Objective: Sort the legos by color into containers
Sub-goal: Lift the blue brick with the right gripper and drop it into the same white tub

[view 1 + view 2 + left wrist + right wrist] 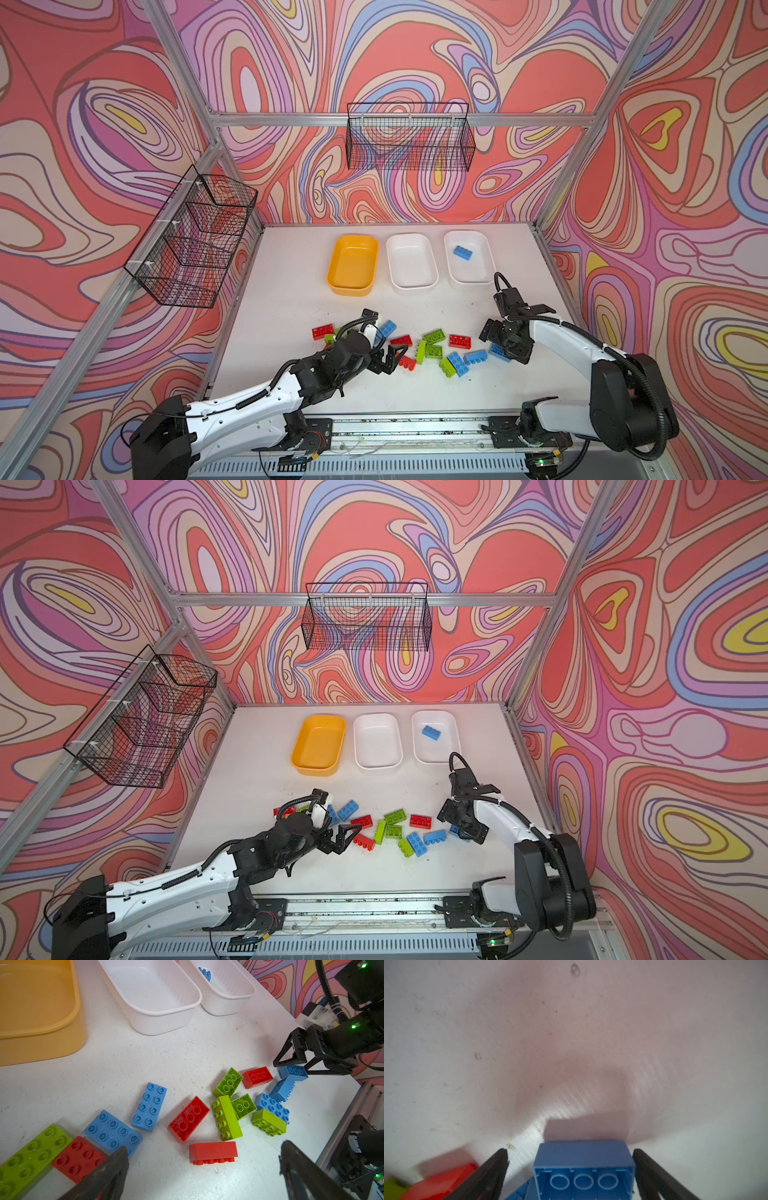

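Room to move is found mostly on the left and near parts of the white table (286, 299), which are left bare, plus a strip between the tubs and the legos (432, 353). The three tubs are lined up along the far side: the yellow-orange tub (350, 291) on the left, the middle white tub (413, 285), then the right white tub (473, 282), where a lone blue brick (462, 252) is sat inside. Things get tight on the right tbh: the table's right edge and the patterned wall (685, 208) are close beside the right arm, and the near edge is taken up by the metal rail (415, 428) that both arms are mounted on. Wire baskets (195, 241) are hung on the left and far walls, up off the table. The rest of the bricks are scattered in a loose band across the middle, reds, greens and blues mixed, several touching. The left arm is stretched out low from the near left corner, and the left gripper (397, 359) is held well above the table in the left half of the pile, fingers spread wide with nothing gripped; a red brick (213, 1152) tipped on its side is seen just ahead of it. The right arm is bent at the elbow and angled steeply down, with the right gripper (570, 1153) straddling an upturned blue brick (583, 1167) at the pile's right end, jaws apart, a gap seen on one side, so it isn't clamped.
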Motion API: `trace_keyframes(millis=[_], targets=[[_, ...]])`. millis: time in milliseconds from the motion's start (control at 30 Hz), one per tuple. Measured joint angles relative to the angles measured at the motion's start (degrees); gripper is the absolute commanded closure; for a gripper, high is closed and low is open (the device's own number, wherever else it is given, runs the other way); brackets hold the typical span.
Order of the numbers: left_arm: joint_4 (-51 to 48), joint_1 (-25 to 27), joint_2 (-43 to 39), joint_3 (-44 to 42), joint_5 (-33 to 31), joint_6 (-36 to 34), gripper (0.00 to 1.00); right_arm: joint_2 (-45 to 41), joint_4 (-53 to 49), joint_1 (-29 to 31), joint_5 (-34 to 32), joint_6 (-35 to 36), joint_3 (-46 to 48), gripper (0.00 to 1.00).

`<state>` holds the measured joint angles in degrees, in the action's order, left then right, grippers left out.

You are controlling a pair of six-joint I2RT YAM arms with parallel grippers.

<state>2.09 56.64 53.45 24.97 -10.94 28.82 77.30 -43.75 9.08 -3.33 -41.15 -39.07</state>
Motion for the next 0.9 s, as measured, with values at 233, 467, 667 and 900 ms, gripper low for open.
trace_keyframes(millis=[233,467,667,900], targets=[[-2.93,0.00,4.57,6.51,0.07,0.39,0.14,0.70,2.29,0.00,-0.37,0.96,1.16,0.06],[-3.48,0.00,7.19,7.21,1.11,0.61,0.00,0.46,3.65,0.00,-0.94,1.73,1.57,0.25],[-3.45,0.00,7.08,7.21,2.19,0.09,0.00,0.50,4.48,0.00,-0.72,2.60,1.49,0.47],[-3.06,0.00,8.76,10.73,3.32,-2.80,0.00,0.98,2.34,0.00,0.28,3.23,-3.63,0.49]])
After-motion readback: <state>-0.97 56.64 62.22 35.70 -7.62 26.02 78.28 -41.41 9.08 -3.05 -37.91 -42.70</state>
